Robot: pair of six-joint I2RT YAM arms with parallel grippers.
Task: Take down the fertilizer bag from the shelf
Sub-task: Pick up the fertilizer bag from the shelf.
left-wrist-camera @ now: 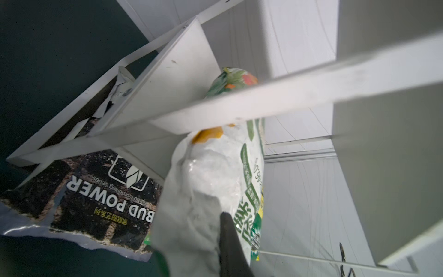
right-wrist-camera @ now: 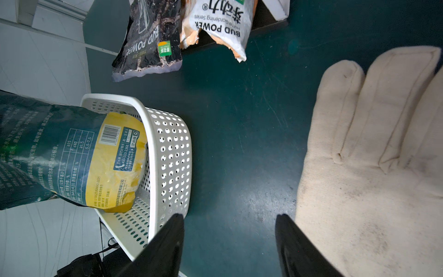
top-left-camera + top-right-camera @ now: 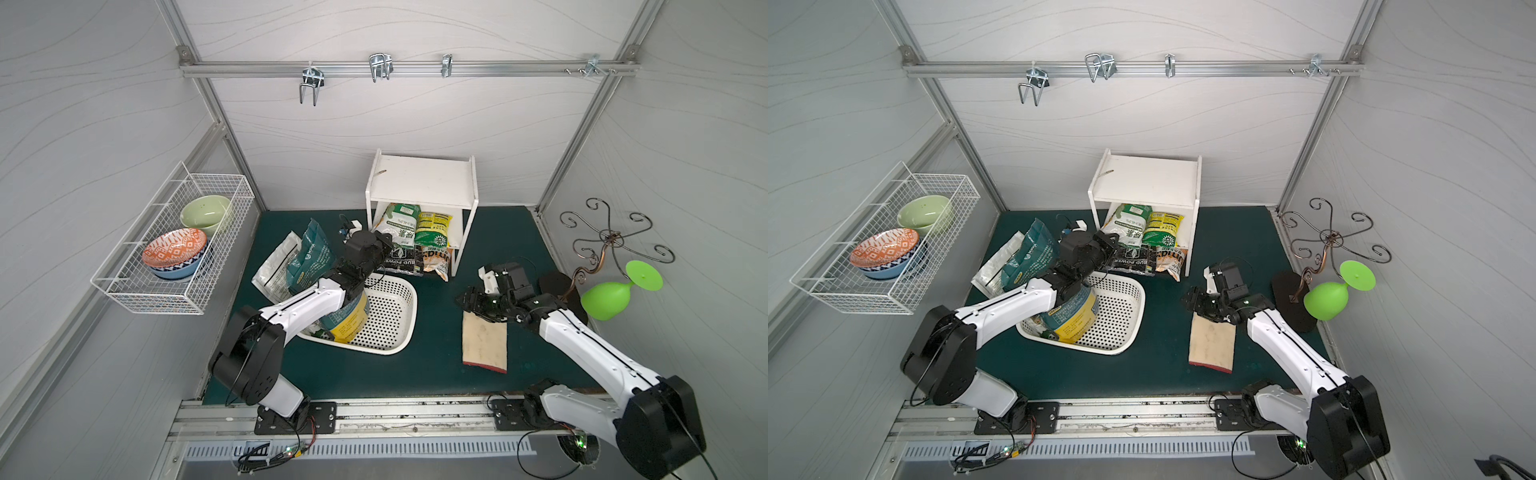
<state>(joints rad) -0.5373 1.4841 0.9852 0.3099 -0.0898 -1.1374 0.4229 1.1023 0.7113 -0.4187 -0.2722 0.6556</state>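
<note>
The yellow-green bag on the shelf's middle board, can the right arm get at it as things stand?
Probably yes. The right hand is open and holds nothing, and the shelf front facing it is open. But the left hand is shut on the white and green bag right beside the yellow-green bag, so room is tight.

I work inside a lab test cell: pale panel walls (image 3: 395, 124) framed in aluminium struts, and my two arms bolted to a metal rail (image 3: 374, 415) along the front of a dark green mat (image 3: 436, 365). Household props are staged around me, a wire basket (image 3: 137, 291) of bowls (image 3: 174, 251) and a bare hook rail (image 3: 407, 68).
</note>
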